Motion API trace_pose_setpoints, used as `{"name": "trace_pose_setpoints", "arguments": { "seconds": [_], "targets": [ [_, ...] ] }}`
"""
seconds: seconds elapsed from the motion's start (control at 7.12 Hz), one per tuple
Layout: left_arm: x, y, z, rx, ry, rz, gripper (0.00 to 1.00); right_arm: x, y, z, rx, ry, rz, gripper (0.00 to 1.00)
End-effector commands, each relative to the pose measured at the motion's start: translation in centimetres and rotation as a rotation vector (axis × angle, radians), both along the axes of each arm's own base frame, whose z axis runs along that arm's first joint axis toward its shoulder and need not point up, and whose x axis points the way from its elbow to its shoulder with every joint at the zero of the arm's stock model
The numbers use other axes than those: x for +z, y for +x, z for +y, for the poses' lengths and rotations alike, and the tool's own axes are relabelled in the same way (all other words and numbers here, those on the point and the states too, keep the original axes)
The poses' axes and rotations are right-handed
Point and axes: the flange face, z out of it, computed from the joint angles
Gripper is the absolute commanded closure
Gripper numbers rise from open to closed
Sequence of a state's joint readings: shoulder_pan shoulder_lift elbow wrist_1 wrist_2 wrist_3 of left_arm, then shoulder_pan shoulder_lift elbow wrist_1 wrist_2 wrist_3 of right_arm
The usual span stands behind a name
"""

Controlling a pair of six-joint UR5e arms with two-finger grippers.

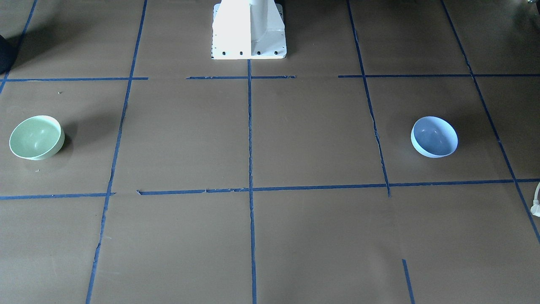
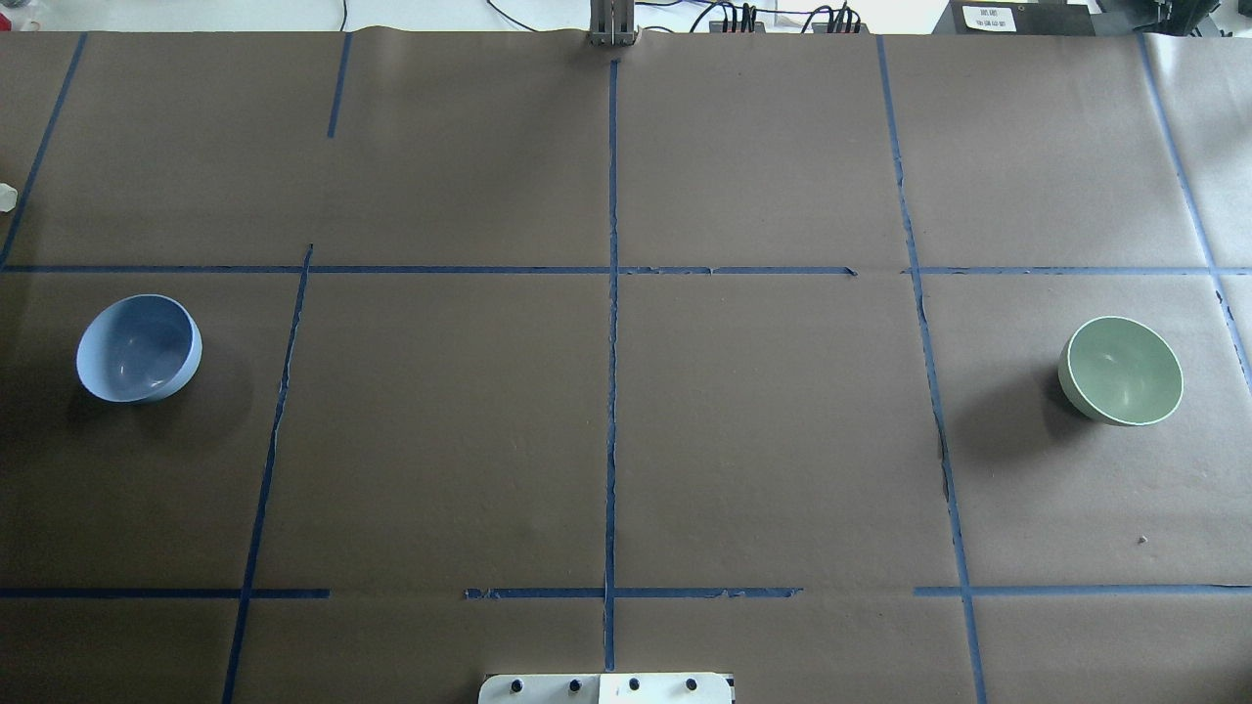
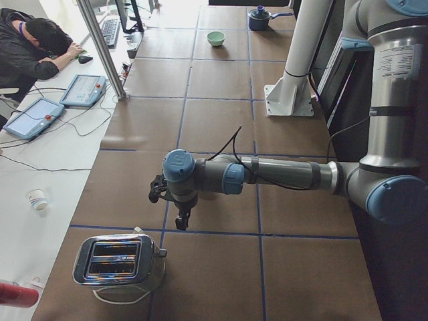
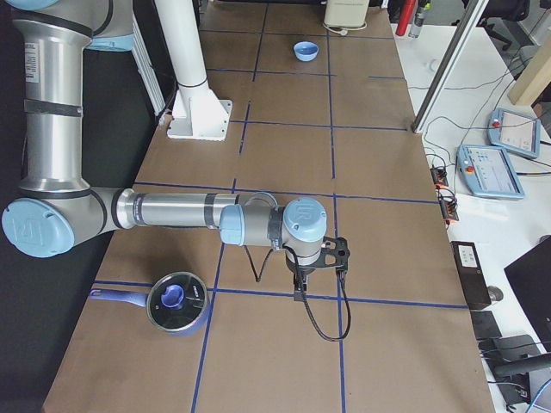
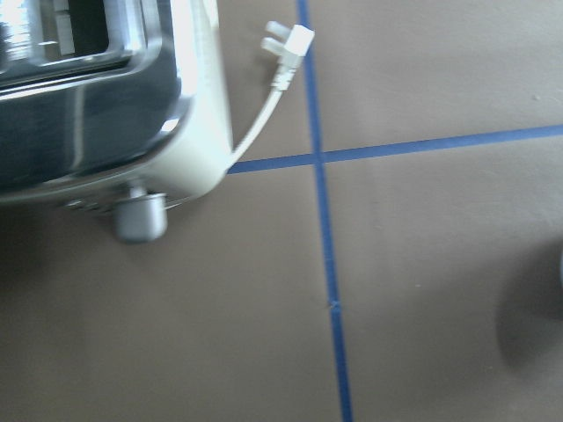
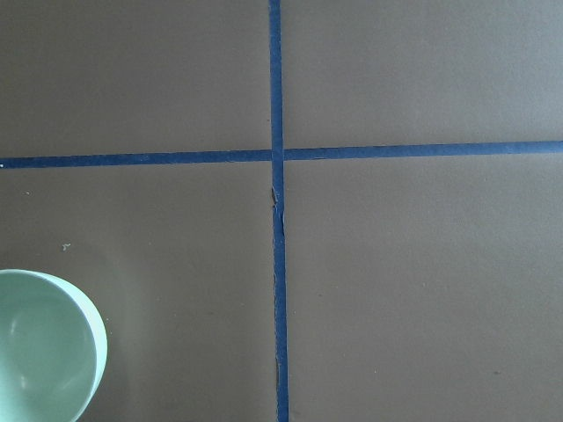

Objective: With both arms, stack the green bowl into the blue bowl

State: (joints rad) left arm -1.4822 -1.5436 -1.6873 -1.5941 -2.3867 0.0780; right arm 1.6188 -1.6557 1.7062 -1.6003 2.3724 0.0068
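The green bowl point(image 2: 1121, 371) stands upright and empty on the table's right side in the overhead view. It is at the left in the front view point(image 1: 37, 137) and at the lower left edge of the right wrist view point(image 6: 44, 347). The blue bowl point(image 2: 139, 349) stands upright and empty on the left side, at the right in the front view point(image 1: 434, 137). The bowls are far apart. The left gripper point(image 3: 180, 219) hangs high beside a toaster. The right gripper point(image 4: 300, 288) hangs high over a tape line. Both show only in side views, and both are open.
A chrome toaster point(image 3: 119, 262) with a white plug point(image 5: 288, 44) stands at the table's left end. A pot with a blue lid point(image 4: 176, 301) stands at the right end. The white pedestal point(image 1: 249, 33) stands at the robot's edge. An operator point(image 3: 33, 47) sits at a side desk.
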Motion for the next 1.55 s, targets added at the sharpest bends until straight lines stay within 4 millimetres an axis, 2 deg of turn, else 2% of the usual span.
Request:
{"name": "trace_pose_setpoints", "arguments": {
  "seconds": [0.0, 0.14, 0.42, 0.56, 0.7, 0.84, 0.98, 1.12, 1.26, 1.4],
  "targets": [
    [-3.8, 6.6, -1.5, -0.003, -0.090, 0.086, 0.00, -1.0, 0.0, -0.1, 0.001, 0.017, -0.003, 0.00],
    [-4.7, 10.4, -0.9, -0.053, -0.136, 0.119, 0.00, -1.1, 0.0, -0.2, 0.001, 0.019, -0.004, 0.00],
    [-1.6, 15.5, 0.6, -0.176, -0.191, 0.180, 0.00, -1.7, -0.3, -0.3, 0.002, 0.028, -0.048, 0.00],
    [-0.2, 18.6, 1.2, -0.240, -0.199, 0.153, 0.01, -2.4, -0.4, -0.4, 0.001, 0.039, -0.066, 0.00],
    [0.1, 21.6, 1.6, -0.230, -0.207, 0.126, 0.02, -2.4, -0.4, -0.3, -0.002, 0.041, -0.065, 0.00],
    [0.4, 23.2, 2.2, -0.205, -0.217, 0.116, 0.06, -2.5, -0.4, -0.3, -0.001, 0.041, -0.066, 0.00],
    [0.2, 23.5, 2.4, -0.198, -0.218, 0.117, 0.26, -2.5, -0.4, -0.4, -0.001, 0.044, -0.065, 0.00],
    [0.5, 23.4, 2.6, -0.198, -0.221, 0.114, 0.68, -3.0, -0.3, -0.9, -0.001, 0.055, -0.061, 0.00],
    [0.7, 23.1, 3.0, -0.186, -0.224, 0.119, 0.96, -3.3, -0.4, -1.3, 0.004, 0.055, -0.060, 0.00],
    [0.4, 22.9, 3.1, -0.174, -0.236, 0.133, 1.00, -3.4, -0.4, -1.3, 0.037, 0.020, -0.065, 0.00]
  ]
}}
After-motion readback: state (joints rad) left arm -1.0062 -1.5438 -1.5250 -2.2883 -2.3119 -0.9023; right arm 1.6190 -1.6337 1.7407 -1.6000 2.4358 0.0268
